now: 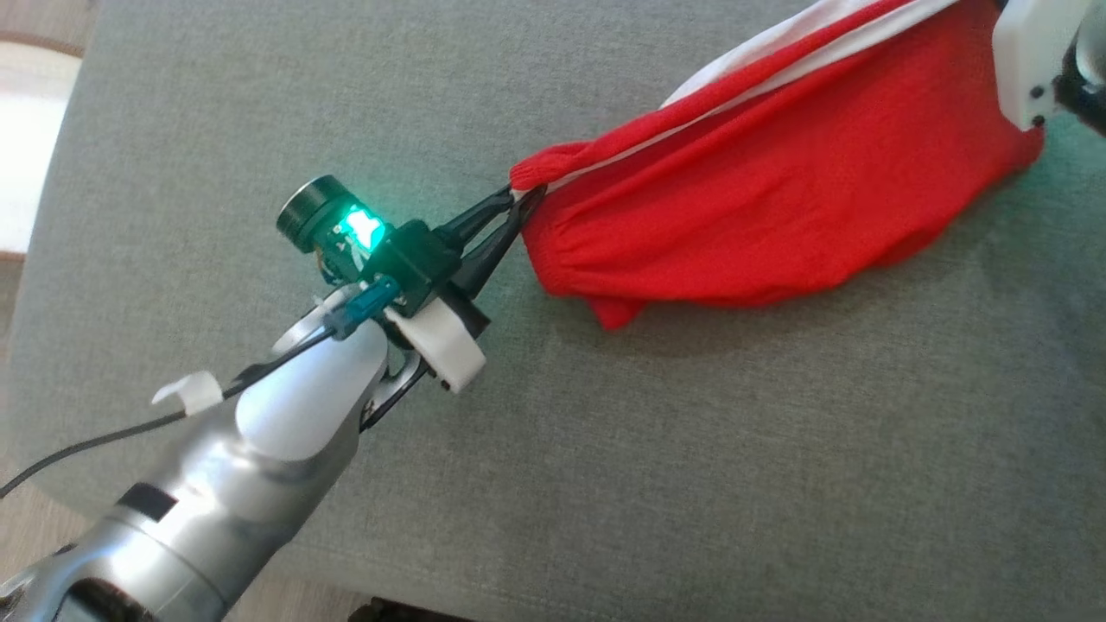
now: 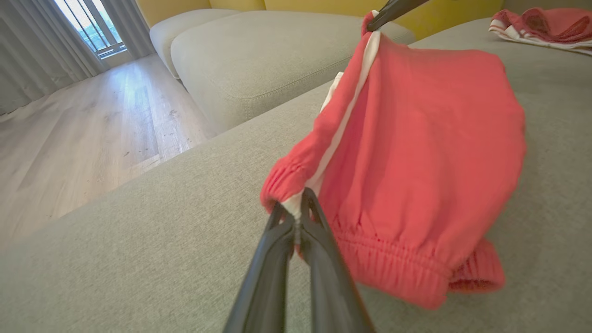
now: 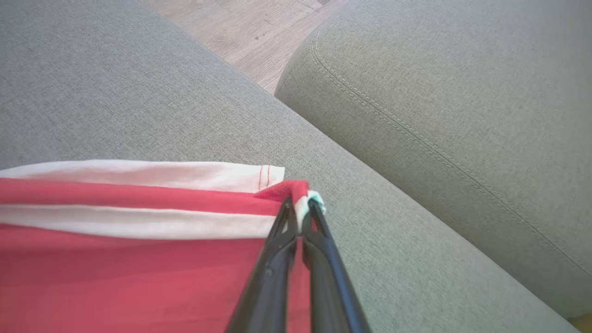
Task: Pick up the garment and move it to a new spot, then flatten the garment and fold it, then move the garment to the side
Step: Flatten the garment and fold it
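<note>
Left gripper (image 1: 525,199) clenched on elastic band corner of red white-striped garment (image 1: 778,199), above grey sofa seat (image 1: 691,475). Garment stretched between grippers, lower fold sagging toward seat. Right gripper (image 3: 301,206) pinching opposite hem corner, above seat.

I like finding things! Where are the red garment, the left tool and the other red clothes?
red garment (image 1: 778,207), head view, middle of its red cloth.
left tool (image 1: 523,199), head view, between its tips, shut on the garment's edge.
other red clothes (image 2: 541,23), left wrist view, middle of the heap.
</note>
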Robot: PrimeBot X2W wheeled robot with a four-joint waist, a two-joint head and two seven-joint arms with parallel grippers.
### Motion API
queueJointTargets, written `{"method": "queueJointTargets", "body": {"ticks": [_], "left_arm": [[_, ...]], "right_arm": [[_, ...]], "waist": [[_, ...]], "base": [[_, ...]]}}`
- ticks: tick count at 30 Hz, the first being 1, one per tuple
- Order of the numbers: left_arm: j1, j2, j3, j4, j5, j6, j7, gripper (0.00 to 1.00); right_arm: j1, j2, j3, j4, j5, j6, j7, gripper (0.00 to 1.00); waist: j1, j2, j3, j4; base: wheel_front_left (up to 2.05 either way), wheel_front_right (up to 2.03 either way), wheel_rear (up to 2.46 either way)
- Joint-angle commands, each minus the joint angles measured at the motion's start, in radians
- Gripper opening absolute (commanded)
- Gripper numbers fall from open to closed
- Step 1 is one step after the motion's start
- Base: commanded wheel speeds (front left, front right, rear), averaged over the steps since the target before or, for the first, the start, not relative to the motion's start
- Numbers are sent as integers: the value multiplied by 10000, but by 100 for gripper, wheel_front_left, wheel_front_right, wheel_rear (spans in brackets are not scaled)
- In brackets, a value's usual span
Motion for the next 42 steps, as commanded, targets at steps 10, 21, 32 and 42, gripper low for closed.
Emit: {"method": "queueJointTargets", "body": {"ticks": [10, 21, 32, 42], "left_arm": [[-526, 37, 36, 230, -20, -52, -123, 78], [-287, 384, 966, -1, 184, 205, -125, 100], [657, 842, 2563, -1323, 148, 1022, -125, 100], [2619, 770, 4382, -2928, -101, 1942, -125, 100]], "right_arm": [[-632, 606, 675, 835, 130, -7, -903, 100], [-788, 1184, 721, 1482, 663, -7, -2745, 100], [178, 1345, -312, 1473, 1401, -7, -5574, 100], [2333, 1800, -2243, 880, 1383, -7, -6739, 100]], "waist": [[-2, 0, 190, 214], [-2, 0, -414, -440], [-2, 0, -1794, -1351], [-2, 0, -2837, -2270]], "base": [[0, 0, 0], [0, 0, 0], [0, 0, 0], [0, 0, 0]]}}
